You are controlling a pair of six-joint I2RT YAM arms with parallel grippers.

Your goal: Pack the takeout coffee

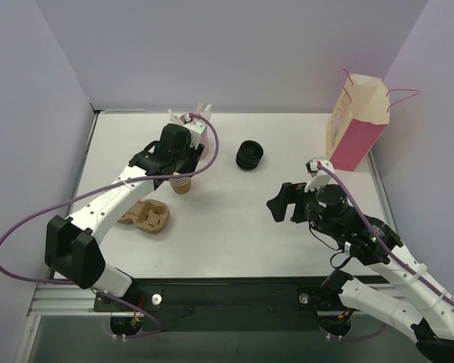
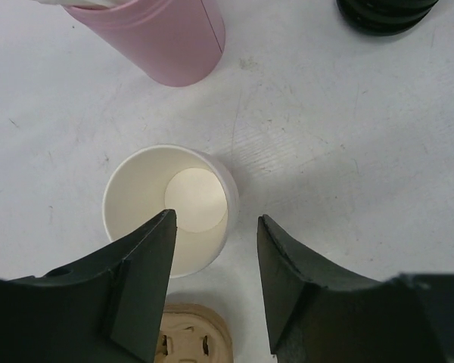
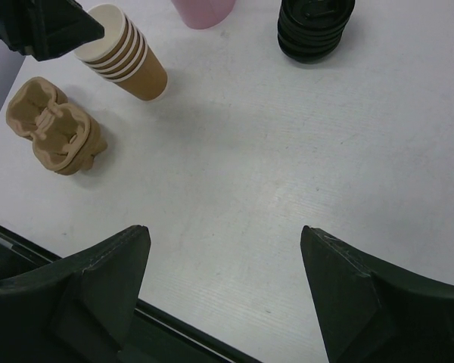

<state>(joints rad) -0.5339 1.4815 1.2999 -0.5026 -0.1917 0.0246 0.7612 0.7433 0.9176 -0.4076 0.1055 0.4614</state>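
Note:
A stack of several brown kraft paper cups stands on the white table, open-topped, with no lid on it. It also shows in the right wrist view. In the left wrist view I look down into the top cup's white inside. My left gripper hovers just above it, open. One finger is over the cup mouth and the other is outside its right rim. A stack of black lids lies apart to the right. My right gripper is open and empty over bare table.
A pink cup of white straws stands just behind the cups. A brown pulp cup carrier lies in front and to the left. The pink-and-cream paper bag stands upright at the far right by the wall.

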